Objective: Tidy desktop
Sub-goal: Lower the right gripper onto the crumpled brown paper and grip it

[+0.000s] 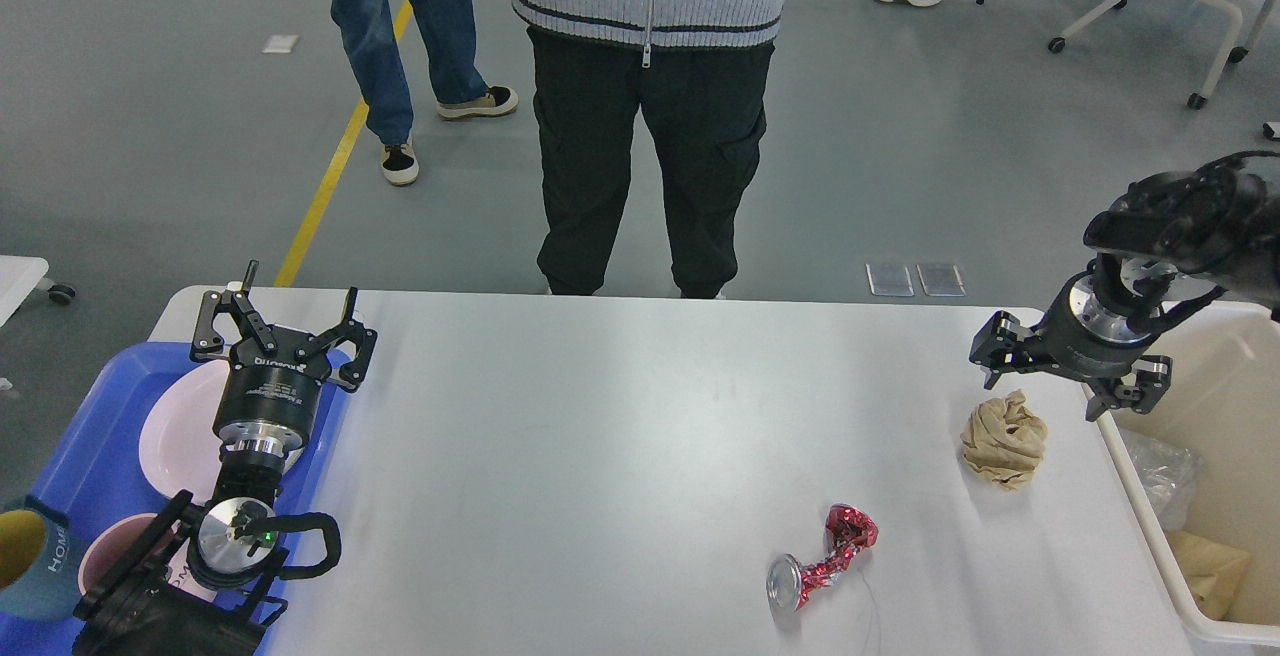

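left gripper – jaws spread, empty | right gripper – jaws spread, above crumpled paper

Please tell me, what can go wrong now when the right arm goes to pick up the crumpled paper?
The right pincer hangs open beside the cream bin's rim; coming down, one finger may strike that rim. The crumpled paper is loose and light, so a grip off its middle may push it away. The crushed can lies near the desktop's front edge and could roll off if bumped.

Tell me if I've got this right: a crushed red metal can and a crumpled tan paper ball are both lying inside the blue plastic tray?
Not quite. The head view shows the crushed red metal can and crumpled tan paper ball lying on the white tabletop, far from the blue plastic tray.
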You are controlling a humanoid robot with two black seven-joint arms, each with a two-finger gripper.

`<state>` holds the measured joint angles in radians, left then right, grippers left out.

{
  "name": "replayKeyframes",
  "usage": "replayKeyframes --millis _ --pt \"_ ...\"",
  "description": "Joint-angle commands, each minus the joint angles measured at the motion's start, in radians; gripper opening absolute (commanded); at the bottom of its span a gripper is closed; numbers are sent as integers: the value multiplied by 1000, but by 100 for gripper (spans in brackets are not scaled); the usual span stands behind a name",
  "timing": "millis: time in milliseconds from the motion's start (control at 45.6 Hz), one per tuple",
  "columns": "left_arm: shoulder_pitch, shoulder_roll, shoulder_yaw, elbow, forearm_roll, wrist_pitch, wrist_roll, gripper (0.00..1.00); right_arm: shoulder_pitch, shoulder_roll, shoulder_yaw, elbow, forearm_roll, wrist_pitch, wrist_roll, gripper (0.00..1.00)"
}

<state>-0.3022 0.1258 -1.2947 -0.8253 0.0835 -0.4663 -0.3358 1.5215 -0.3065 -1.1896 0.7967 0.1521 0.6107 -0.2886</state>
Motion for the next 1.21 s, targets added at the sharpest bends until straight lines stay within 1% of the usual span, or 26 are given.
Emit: replayKeyframes --millis 0,110,132,263,395,570,636,877,1031,1184 --pt "0 1 0 0 1 0 0 96 -102 18 5 -80 -2 -65 0 100" --pt "0 0 0 0 1 0 0 96 -168 52 19 -134 -2 -112 3 100" --pt "0 0 0 0 1 0 0 96 -206 69 25 -161 -3 -124 6 100" --pt "0 0 0 0 1 0 0 96 -257 101 47 -211 -6 -135 9 100" --pt "0 0 0 0 -1 0 0 96 -291 101 87 -214 -11 -164 9 100" --pt "0 0 0 0 -1 0 0 96 -316 102 81 -214 -16 -281 8 100" --pt "0 0 0 0 1 0 0 96 -320 102 79 -214 -16 -310 8 100" --pt "0 1 0 0 -1 0 0 96 -360 102 85 -214 -17 -336 8 100" --pt "0 1 0 0 -1 0 0 96 -382 118 87 -215 -14 -419 2 100" --pt "0 0 0 0 1 0 0 96 -406 124 87 -215 -16 -445 3 100"
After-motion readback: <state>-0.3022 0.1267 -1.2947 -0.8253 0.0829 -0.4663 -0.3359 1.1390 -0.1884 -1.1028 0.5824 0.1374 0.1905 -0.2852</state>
